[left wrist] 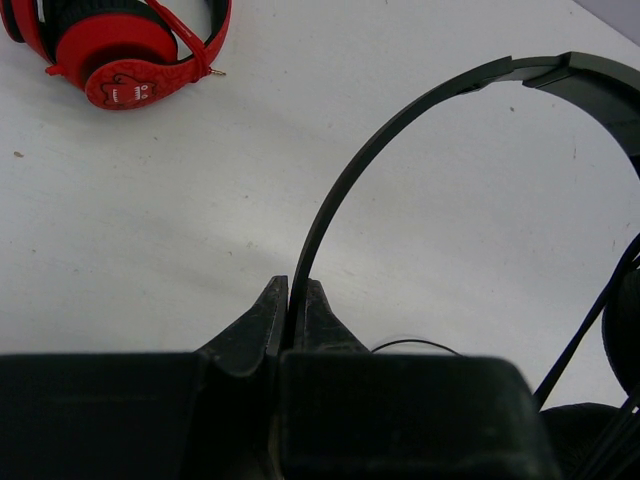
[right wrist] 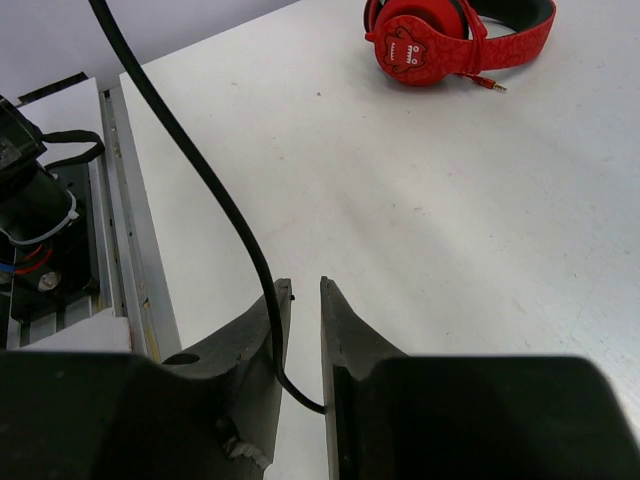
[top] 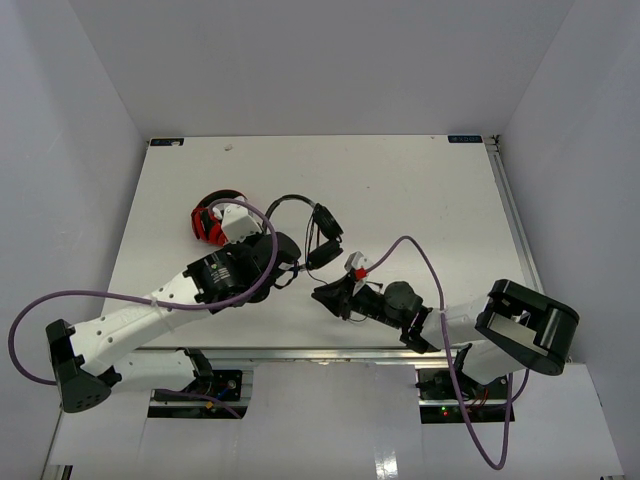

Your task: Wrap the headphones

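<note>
Top view: small black on-ear headphones (top: 324, 222) are held up above the middle of the white tabletop (top: 430, 200). Left wrist: your left gripper (left wrist: 297, 288) is clamped on their thin headband (left wrist: 400, 130). Right wrist: your right gripper (right wrist: 305, 288) stands narrowly parted, with the thin dark cable (right wrist: 200, 170) threading the gap.

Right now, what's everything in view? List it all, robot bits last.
black headphones: 1, black, held up above the middle of the table
cable: 1, thin and dark, stretched above the table's near edge
red headphones: 1, red and black, left of the black pair
table: 1, white, under everything
left arm: 1, white and black, bottom left
right arm: 1, white and black, bottom right
left claw: 1, black, shut on the black headband
right claw: 1, black, cable between its fingers, grip unclear
</note>
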